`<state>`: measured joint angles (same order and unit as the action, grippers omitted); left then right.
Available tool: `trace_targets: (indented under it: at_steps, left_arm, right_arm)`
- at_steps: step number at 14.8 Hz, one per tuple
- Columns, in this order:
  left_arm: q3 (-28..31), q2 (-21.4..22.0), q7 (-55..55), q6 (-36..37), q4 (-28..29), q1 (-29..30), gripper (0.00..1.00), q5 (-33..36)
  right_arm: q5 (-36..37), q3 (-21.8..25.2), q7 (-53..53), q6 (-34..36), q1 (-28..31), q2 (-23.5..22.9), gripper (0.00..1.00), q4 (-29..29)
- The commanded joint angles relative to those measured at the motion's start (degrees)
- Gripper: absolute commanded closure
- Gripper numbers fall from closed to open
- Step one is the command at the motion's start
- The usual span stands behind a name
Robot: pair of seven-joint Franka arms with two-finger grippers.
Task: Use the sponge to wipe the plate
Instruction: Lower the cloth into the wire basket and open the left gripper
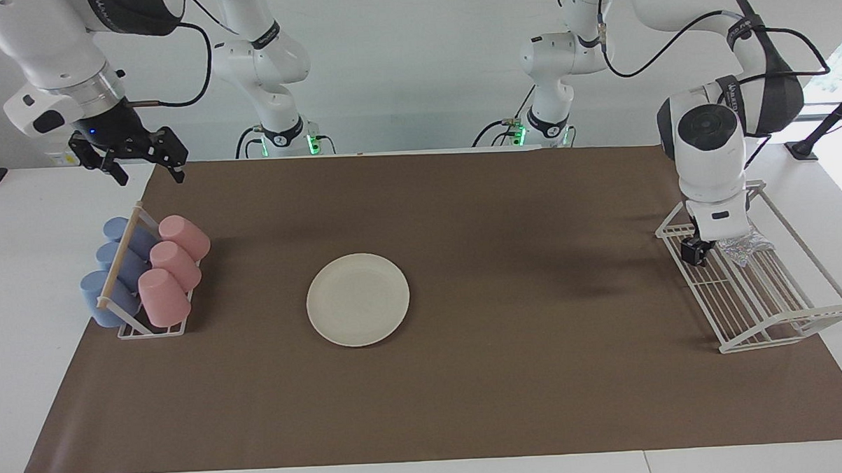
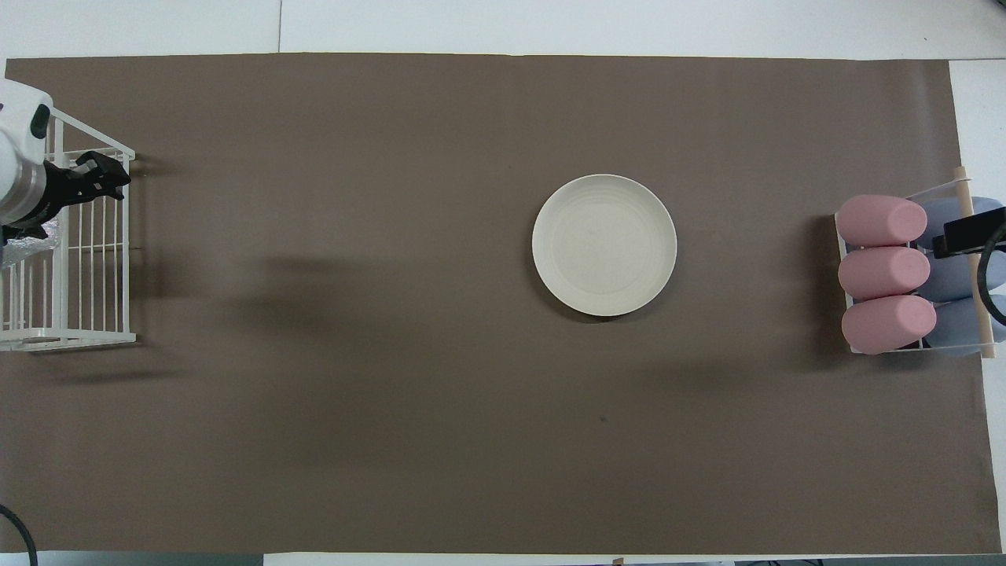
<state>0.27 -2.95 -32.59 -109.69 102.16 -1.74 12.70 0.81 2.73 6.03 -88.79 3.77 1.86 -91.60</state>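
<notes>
The cream-white plate (image 1: pixel 358 299) lies flat on the brown mat near the table's middle; it also shows in the overhead view (image 2: pixel 604 244). The silvery speckled sponge (image 1: pixel 741 247) lies in the white wire rack (image 1: pixel 788 322) at the left arm's end of the table, partly hidden in the overhead view (image 2: pixel 30 242). My left gripper (image 1: pixel 695 251) hangs low over the rack's rim that faces the plate, right beside the sponge, fingers apart and empty; it also shows from above (image 2: pixel 106 176). My right gripper (image 1: pixel 149 174) waits open and raised near the cup rack.
A holder with three pink cups (image 1: pixel 175 269) and three blue cups (image 1: pixel 114 272) lying on their sides stands at the right arm's end of the table. The brown mat (image 1: pixel 511 401) covers most of the table.
</notes>
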Motion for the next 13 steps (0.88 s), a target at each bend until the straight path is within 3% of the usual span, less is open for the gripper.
trace_targets:
  at_steps: [1,8,11,13]
  left_arm:
    - [0.1,2.9,7.5,7.9,-2.4,0.8,0.0,-5.9]
    - [-0.4,9.7,24.0,26.4,-3.9,0.1,0.0,-12.8]
    - [-0.4,12.5,27.0,30.5,-2.4,-1.1,0.0,-14.4]
    - [0.1,12.5,26.1,28.5,-1.8,-4.7,0.0,-14.5]
  right_arm:
    - [0.9,-0.3,-0.9,0.6,0.3,0.4,0.0,-0.1]
    - [1.1,-0.3,-0.8,0.5,0.2,0.3,0.0,0.2]
    - [1.2,-0.2,-0.5,1.3,0.4,0.3,0.0,0.2]
    - [1.3,-0.2,-0.5,1.8,0.4,0.3,0.0,0.2]
